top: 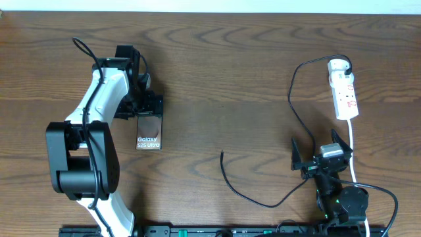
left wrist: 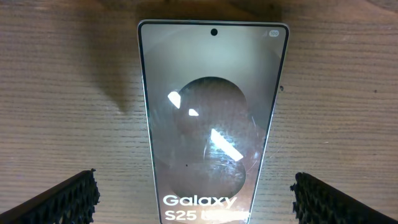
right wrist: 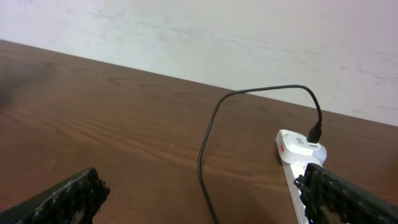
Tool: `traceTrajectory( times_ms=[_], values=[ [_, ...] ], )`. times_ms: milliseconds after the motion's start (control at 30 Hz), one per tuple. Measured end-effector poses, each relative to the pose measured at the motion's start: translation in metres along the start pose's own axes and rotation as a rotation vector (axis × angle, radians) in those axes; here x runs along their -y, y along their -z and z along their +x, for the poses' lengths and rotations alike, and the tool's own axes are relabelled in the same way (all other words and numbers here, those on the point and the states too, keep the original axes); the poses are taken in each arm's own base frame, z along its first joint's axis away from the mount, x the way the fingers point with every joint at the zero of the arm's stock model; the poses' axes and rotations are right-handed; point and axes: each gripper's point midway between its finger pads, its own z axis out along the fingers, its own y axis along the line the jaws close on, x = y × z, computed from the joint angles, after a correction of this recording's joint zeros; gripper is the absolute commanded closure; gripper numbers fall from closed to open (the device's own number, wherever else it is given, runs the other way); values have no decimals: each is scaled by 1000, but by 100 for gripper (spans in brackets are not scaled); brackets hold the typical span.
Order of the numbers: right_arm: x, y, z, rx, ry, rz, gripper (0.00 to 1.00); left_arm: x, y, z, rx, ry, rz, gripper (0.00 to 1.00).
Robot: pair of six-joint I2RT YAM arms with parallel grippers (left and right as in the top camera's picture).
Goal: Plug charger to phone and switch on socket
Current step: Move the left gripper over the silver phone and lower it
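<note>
Find the phone [left wrist: 211,124] flat on the wooden table [top: 210,66], face up, between the fingers [left wrist: 74,196] of the left gripper [left wrist: 196,186]. Note those fingers spread wide, clear of both long edges and holding nothing. Expect a stiff, fairly light slab with a glossy, slippery and breakable face. Pinch across the long edges rather than the glass, and press gently. Cannot tell from here where its charging port sits.

Note the right gripper [top: 317,146] likewise wide and empty. Look just beside it for the charger [top: 290,99], a thin, limp black cable that runs past it. Trace that cable to the plug tip [top: 222,155], well off to the gripper's left. Expect the cable to flop and drag, so grasp close behind the tip, where stiffest, to aim it.

See the socket [top: 345,92] ahead of the right gripper and slightly to its right, with a white adapter [right wrist: 305,146] seated in its far outlet. Judge the strip light enough to slide when a switch is pushed.

No containers in view.
</note>
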Motion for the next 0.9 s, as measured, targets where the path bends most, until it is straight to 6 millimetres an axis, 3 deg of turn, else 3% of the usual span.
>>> traceTrajectory(
  times_ms=[400,900],
  values=[
    [0,0,0,0,0,0,1,-2,-19,11,-18,1,-1,2],
    [0,0,0,0,0,0,1,0,-22,7,2,-13,0,2]
  ],
)
